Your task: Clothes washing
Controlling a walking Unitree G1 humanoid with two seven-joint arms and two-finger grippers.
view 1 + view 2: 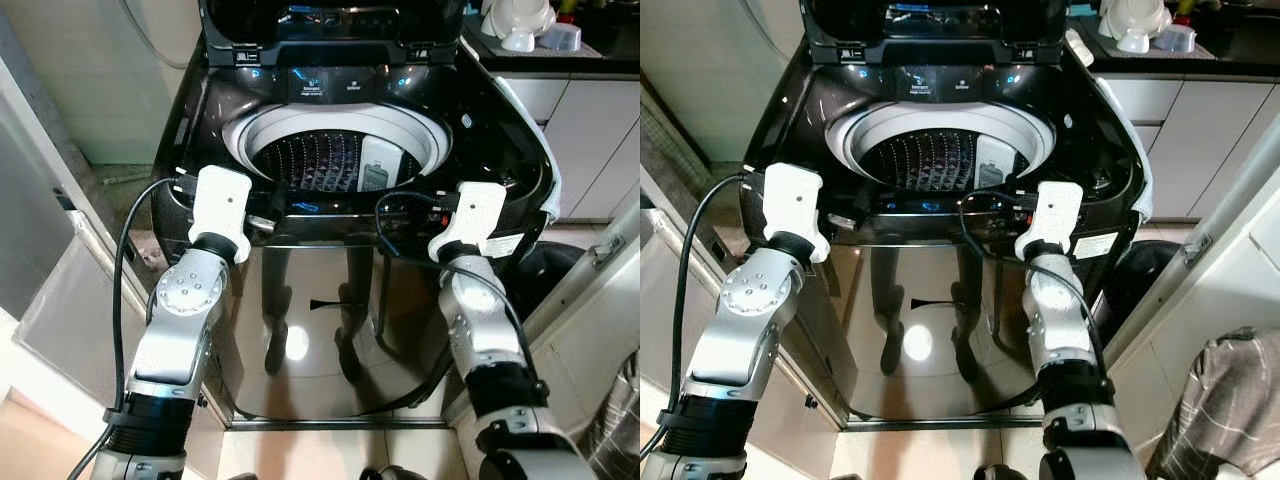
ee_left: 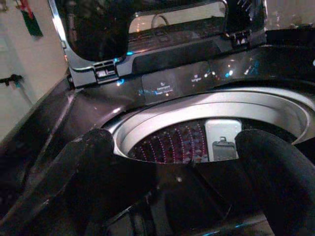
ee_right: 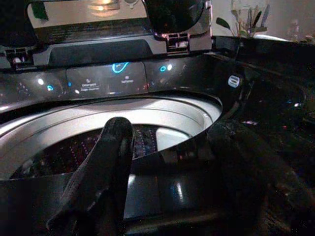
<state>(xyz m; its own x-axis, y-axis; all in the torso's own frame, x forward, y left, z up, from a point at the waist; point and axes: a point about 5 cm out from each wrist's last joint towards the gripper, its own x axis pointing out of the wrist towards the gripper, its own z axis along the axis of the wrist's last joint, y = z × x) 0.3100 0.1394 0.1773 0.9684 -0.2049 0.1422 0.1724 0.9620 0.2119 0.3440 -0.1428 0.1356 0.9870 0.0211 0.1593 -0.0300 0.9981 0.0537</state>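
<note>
A black top-loading washing machine (image 1: pixel 200 110) stands right before me with its lid (image 1: pixel 330 25) raised. The round drum opening (image 1: pixel 330 160) has a pale rim, and I cannot see any clothes inside. Both arms are lifted to the machine's front edge. In the left wrist view, my left gripper (image 2: pixel 174 147) is open just short of the drum rim (image 2: pixel 147 115), with nothing between its fingers (image 2: pixel 88 152). Over the front right of the rim, my right gripper (image 3: pixel 174 132) is also open and empty. The lit control panel (image 3: pixel 106 78) lies beyond the drum.
A counter (image 1: pixel 600 60) with white bowls (image 1: pixel 520 25) and pale cabinets (image 1: pixel 590 130) stand to the right. A dark bin (image 1: pixel 1130 275) sits beside the machine, and a checked cloth (image 1: pixel 1225 400) is low on the right. A wall (image 1: pixel 90 70) closes the left.
</note>
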